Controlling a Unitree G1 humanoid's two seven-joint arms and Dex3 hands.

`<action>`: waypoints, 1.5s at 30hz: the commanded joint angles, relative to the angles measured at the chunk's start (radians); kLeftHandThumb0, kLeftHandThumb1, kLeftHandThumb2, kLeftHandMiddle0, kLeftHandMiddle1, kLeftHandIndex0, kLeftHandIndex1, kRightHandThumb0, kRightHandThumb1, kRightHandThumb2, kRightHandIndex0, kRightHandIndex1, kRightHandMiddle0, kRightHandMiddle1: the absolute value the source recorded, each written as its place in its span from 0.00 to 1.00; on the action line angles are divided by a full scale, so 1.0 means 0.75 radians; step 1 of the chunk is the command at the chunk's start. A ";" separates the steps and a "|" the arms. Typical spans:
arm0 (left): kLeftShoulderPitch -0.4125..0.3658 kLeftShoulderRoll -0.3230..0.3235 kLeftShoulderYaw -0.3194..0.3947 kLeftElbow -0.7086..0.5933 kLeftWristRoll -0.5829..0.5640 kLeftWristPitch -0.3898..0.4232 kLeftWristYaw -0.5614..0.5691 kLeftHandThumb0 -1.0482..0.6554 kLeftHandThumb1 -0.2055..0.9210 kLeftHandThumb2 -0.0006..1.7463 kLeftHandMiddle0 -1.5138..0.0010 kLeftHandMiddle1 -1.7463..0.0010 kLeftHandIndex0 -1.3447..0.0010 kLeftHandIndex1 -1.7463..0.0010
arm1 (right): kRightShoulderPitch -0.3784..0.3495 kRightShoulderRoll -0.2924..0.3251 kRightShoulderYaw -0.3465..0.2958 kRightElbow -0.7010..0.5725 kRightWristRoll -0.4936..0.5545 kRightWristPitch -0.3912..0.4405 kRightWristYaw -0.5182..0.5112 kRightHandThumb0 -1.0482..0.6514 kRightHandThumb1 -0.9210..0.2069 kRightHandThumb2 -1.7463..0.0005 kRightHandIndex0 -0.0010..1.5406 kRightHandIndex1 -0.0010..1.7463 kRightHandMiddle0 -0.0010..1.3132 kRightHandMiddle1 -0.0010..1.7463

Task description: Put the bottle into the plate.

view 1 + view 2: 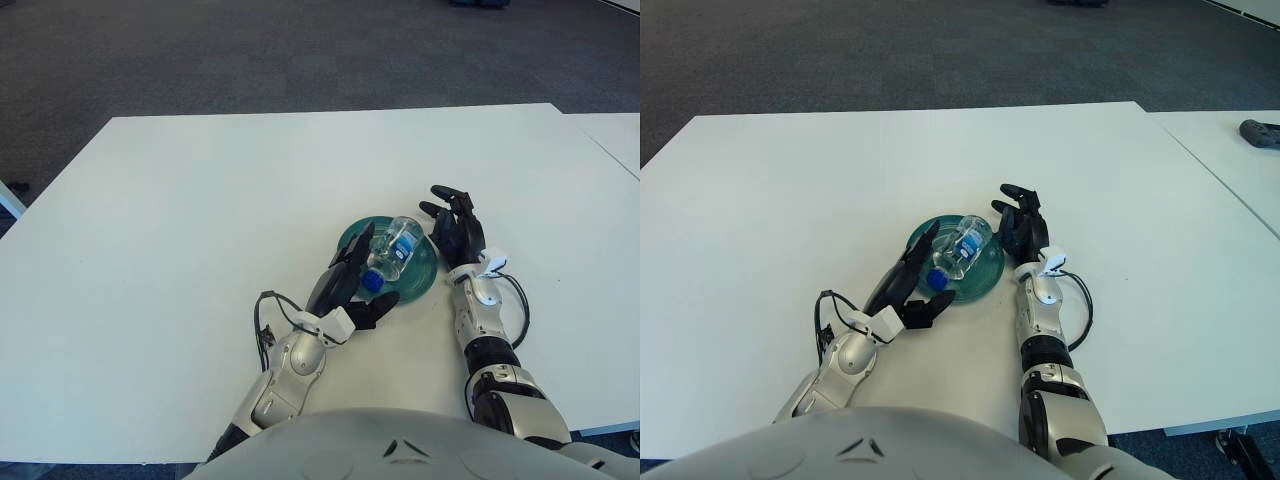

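A clear plastic bottle [392,252] with a blue cap lies on its side in the teal plate [424,270] near the table's front middle. My left hand [352,288] is at the plate's near-left rim, fingers spread and holding nothing, just short of the cap. My right hand [455,227] shows beside the plate's right rim, fingers spread open.
The white table [200,220] stretches wide to the left and back. A second white table [615,135] adjoins at the far right, with a dark object [1260,132] on it. A black cable [268,320] loops off my left wrist.
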 commanded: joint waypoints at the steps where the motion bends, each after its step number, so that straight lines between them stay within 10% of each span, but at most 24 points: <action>1: 0.051 -0.035 0.002 -0.054 -0.056 0.020 0.005 0.00 1.00 0.30 1.00 1.00 1.00 1.00 | 0.213 0.037 -0.033 0.119 0.049 0.060 0.001 0.32 0.12 0.52 0.33 0.59 0.02 0.65; 12: 0.036 -0.192 0.157 0.169 -0.058 -0.297 0.479 0.00 1.00 0.25 1.00 1.00 0.99 1.00 | 0.213 0.038 -0.040 0.142 0.032 0.052 -0.015 0.30 0.10 0.53 0.34 0.58 0.03 0.66; 14: 0.006 -0.236 0.209 0.235 -0.049 -0.373 0.616 0.04 1.00 0.28 0.89 0.99 0.99 0.69 | 0.218 0.041 -0.036 0.136 0.021 0.043 -0.030 0.29 0.08 0.55 0.35 0.58 0.04 0.66; 17: -0.104 -0.238 0.321 0.362 -0.132 -0.450 0.678 0.10 1.00 0.31 0.78 0.96 0.89 0.48 | 0.222 0.042 -0.031 0.130 0.010 0.034 -0.038 0.28 0.07 0.56 0.37 0.59 0.04 0.66; 30: -0.305 -0.260 0.488 0.716 -0.340 -0.702 0.736 0.24 1.00 0.38 0.66 0.56 0.67 0.32 | 0.242 0.026 -0.011 0.095 0.000 0.049 -0.028 0.26 0.03 0.59 0.38 0.62 0.03 0.70; 45: -0.355 -0.227 0.524 0.857 -0.528 -0.765 0.550 0.31 0.96 0.42 0.58 0.47 0.64 0.30 | 0.254 0.025 -0.005 0.072 -0.001 0.045 -0.035 0.29 0.07 0.56 0.41 0.65 0.03 0.74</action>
